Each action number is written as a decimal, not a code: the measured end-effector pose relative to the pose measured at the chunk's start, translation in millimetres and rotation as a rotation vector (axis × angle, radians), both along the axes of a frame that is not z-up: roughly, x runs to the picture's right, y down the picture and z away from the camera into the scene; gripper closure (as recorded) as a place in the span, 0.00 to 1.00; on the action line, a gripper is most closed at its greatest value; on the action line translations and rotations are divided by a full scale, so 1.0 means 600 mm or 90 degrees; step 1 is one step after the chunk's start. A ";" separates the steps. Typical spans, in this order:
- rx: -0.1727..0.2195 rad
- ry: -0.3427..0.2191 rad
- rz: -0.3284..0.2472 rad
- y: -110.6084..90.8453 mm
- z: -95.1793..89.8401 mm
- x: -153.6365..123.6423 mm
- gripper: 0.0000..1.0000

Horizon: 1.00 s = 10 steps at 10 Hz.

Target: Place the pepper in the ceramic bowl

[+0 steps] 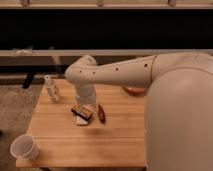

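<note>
I see the white arm [125, 75] stretched in from the right over the pale wooden surface [60, 135]. Its gripper [86, 104] points down at the end of the wrist, well above a dark rectangular block with an orange stripe [81, 112]. I cannot tell whether the jaws are apart or together, because the wrist hides them.

The small slim dark-red pepper [101, 114] lies flat on the surface just to the right of the jaws in the camera view, close beside the block, and nothing holds it. I judge the arm is still high, lining up for the pick.

The shallow orange-brown ceramic bowl [134, 91] sits further right of the jaws and behind them, partly hidden by the arm, so the carry should go that way. A white paper cup [24, 147] stands well apart from the jaws, forward and left.
</note>
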<state>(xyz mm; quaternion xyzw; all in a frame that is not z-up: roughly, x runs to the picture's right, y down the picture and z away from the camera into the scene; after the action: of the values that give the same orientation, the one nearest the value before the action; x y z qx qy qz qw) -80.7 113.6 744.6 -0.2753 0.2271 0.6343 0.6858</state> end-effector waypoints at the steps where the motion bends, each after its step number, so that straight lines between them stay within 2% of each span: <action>1: -0.003 -0.003 0.001 0.011 0.023 0.011 0.35; 4: -0.013 -0.033 -0.003 0.051 0.114 0.046 0.35; 6: -0.017 -0.044 -0.009 0.057 0.150 0.071 0.35; 10: -0.026 -0.036 -0.003 0.062 0.180 0.101 0.35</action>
<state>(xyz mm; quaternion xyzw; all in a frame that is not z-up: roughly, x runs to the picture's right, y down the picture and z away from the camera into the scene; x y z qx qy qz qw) -20.2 150.8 852.6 -0.3066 0.2209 0.6201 0.6875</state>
